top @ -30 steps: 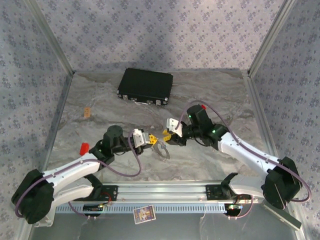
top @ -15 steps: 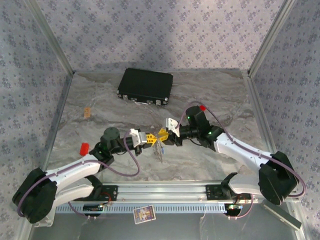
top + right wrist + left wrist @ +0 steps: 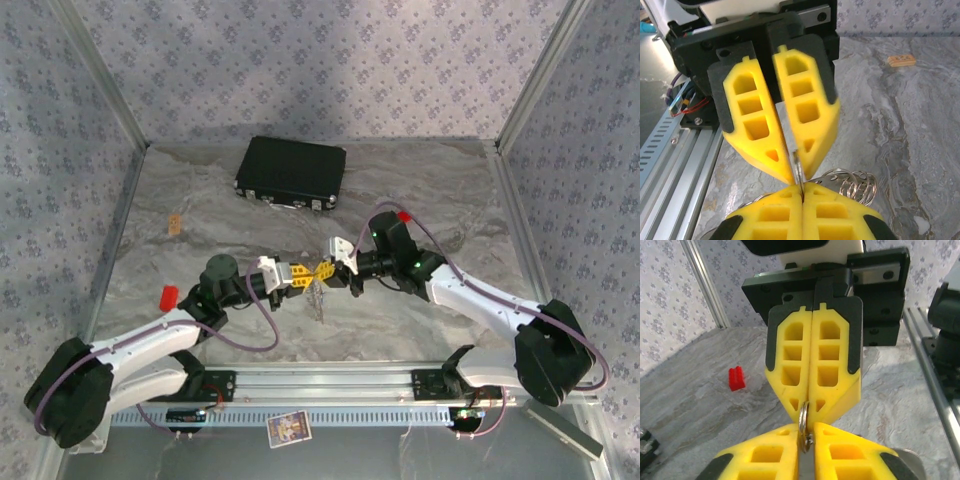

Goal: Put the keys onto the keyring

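Note:
Over the middle of the table my left gripper (image 3: 303,276) and right gripper (image 3: 322,272) meet tip to tip. The thin silver keyring (image 3: 804,426) stands edge-on between them. In the left wrist view my right gripper (image 3: 808,410) is shut on the ring's far edge. My left gripper (image 3: 807,435) has its jaws a little apart around the ring's near edge. In the right wrist view the left gripper (image 3: 799,171) shows a narrow V-shaped gap. A silvery bunch, likely the keys (image 3: 318,298), hangs below, beside coiled wire loops (image 3: 857,187). No key head colours show.
A black case (image 3: 291,172) lies at the back of the table. One red block (image 3: 169,296) sits by the left arm, and a small tan block (image 3: 175,224) lies further back left. The aluminium rail (image 3: 330,382) runs along the near edge.
The right gripper has moved slightly closer to the left one. The right gripper has shut on the keyring, the left jaws have eased apart, and the silver bunch still hangs below.

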You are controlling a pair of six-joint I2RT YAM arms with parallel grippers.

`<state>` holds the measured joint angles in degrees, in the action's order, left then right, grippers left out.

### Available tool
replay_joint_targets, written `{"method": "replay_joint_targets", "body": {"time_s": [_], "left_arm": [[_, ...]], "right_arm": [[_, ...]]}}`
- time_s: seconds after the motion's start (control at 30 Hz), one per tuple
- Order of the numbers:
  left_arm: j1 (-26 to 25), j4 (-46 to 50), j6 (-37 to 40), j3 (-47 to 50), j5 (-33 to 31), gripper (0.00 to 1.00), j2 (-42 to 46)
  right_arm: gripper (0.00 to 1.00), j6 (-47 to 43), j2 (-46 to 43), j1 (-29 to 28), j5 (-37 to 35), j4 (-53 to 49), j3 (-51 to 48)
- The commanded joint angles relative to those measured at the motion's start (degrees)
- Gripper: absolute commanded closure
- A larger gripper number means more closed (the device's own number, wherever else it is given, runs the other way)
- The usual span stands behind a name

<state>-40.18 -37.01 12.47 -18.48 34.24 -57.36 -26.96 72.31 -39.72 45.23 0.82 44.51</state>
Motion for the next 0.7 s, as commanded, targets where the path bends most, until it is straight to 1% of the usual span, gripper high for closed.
{"method": "replay_joint_targets", "body": {"time_s": [0.0, 0.07, 0.13, 0.33, 0.43, 0.47, 0.53, 0.57, 0.6, 0.63, 0.67], "left_arm": [[-0.3, 7.8, 1.8, -3.7, -2.0, 0.80, 2.3], [-0.7, 13.8, 3.9, -5.8, -3.3, 0.80, 2.6], [-1.3, 17.2, 5.2, -7.0, -4.5, 0.80, 2.5], [-2.6, 22.2, 7.0, -9.8, -5.5, 0.83, 1.3], [-2.8, 23.8, 7.8, -10.6, -5.4, 0.89, 0.6], [-2.8, 24.3, 8.0, -10.9, -5.3, 0.93, 0.5], [-2.8, 24.4, 8.2, -10.9, -5.0, 0.99, 0.5], [-2.8, 24.0, 8.1, -10.7, -4.8, 1.00, 0.7], [-2.8, 23.3, 7.9, -10.3, -4.7, 1.00, 0.8], [-2.8, 22.4, 7.6, -9.8, -4.6, 1.00, 1.1], [-2.8, 20.6, 7.1, -9.0, -4.4, 1.00, 1.5]], "right_arm": [[1.00, -4.8, -1.3, -0.9, -3.4, -8.7, 4.2], [1.00, -7.2, -1.0, -1.5, -5.9, -13.8, 6.2], [1.00, -9.2, -0.4, -2.5, -8.6, -18.2, 8.1], [1.00, -13.5, 0.9, -5.4, -14.8, -27.2, 14.0], [1.00, -14.4, 0.9, -6.7, -16.3, -29.3, 16.0], [1.00, -14.6, 0.9, -7.0, -16.7, -29.8, 16.6], [1.00, -14.6, 0.4, -7.1, -16.7, -29.9, 17.0], [1.00, -14.1, -0.2, -6.9, -16.2, -29.0, 16.6], [0.93, -12.9, -1.0, -6.2, -15.3, -27.2, 15.5], [0.82, -11.9, -1.8, -5.4, -14.3, -25.1, 14.0], [0.75, -10.5, -3.0, -4.4, -12.8, -22.0, 12.0]]}}
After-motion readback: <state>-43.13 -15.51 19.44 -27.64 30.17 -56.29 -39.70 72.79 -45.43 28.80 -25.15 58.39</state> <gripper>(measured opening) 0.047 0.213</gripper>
